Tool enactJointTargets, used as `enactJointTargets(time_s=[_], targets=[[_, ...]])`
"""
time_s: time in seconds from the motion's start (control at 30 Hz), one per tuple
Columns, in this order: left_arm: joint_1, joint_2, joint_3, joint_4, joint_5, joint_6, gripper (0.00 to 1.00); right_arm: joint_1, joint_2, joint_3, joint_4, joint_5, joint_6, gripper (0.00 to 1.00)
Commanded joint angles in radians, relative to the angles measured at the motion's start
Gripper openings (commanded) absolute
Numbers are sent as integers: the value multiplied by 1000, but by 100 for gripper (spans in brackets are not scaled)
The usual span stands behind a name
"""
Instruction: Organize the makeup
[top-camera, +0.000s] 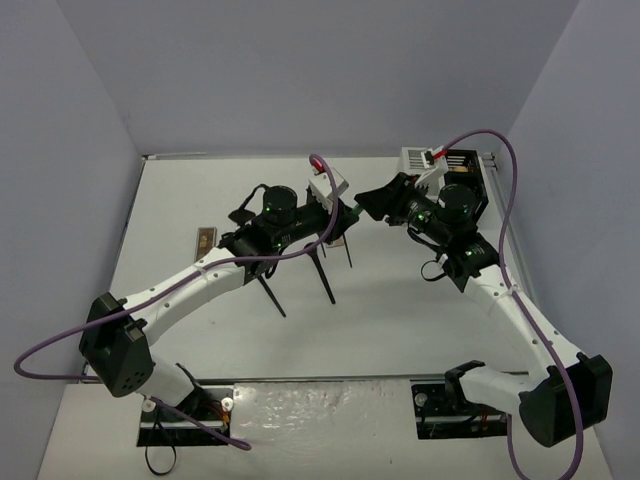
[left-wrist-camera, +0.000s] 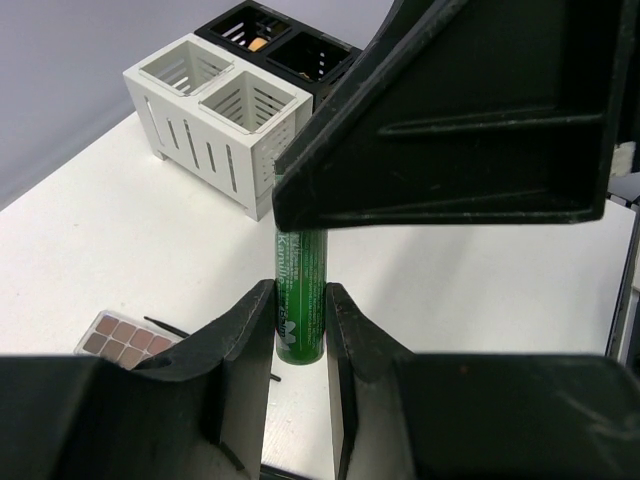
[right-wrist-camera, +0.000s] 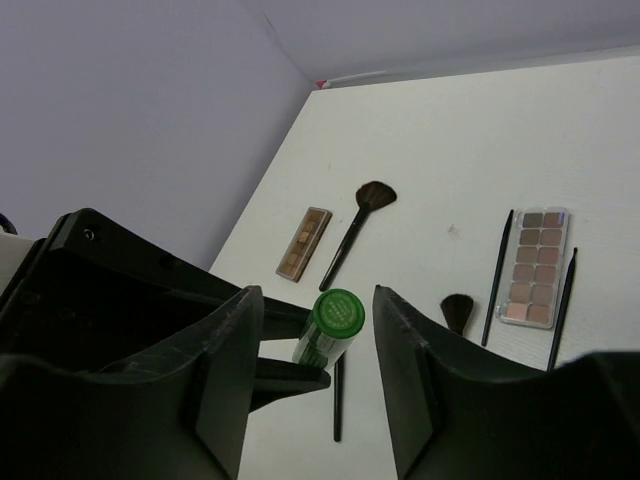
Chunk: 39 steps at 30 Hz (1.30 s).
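My left end effector (left-wrist-camera: 300, 295) clamps green cylindrical plastic tube (left-wrist-camera: 300, 262) by its base, midair over table (left-wrist-camera: 100, 230), leaving far end free for handover. My right end effector (right-wrist-camera: 318, 300) is open and straddles that end with gaps both sides. No grip yet.

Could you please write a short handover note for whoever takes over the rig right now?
The left gripper is shut on the green tube, raised off the table.
The right gripper is open, fingers either side of the tube's cap, not gripping.
Lying on the table: large palette, small palette, brushes.
Done: no makeup visible in the white organizer.
Left: probably complete the tube handover, then sort palettes and brushes.
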Motion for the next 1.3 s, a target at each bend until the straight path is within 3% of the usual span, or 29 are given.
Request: enactJointTargets(time_s=[0.0,0.1,0.43,0.63,0.67,0.77,0.83,1.0,1.07,1.27], targets=[[-7,-11,77,78,-3,0,0,7,-30,3,44,32,-24,39],[-7,-7,83,81,-2,0,0,7,-26,-6,46,38,-24,31],[-8,3,81,94,-4,-5,0,11,-6,-25,73,31,-18,30],[-8,21,92,99,-11,-18,2,19,0,-27,70,49,-34,3],[-8,23,93,98,-17,-21,7,19,-1,-27,63,60,-43,0],[-8,18,86,84,-50,-37,47,16,-14,-18,23,121,-85,0],[-8,10,79,60,-92,-50,68,12,-18,-6,-4,176,-131,0],[-6,-18,149,-205,-322,-135,90,-16,-35,22,-43,390,-284,0],[-3,-39,194,-436,-433,-164,93,-55,-31,30,-42,473,-341,0],[75,-230,167,-702,-609,-162,96,-253,54,50,54,635,-377,0]])
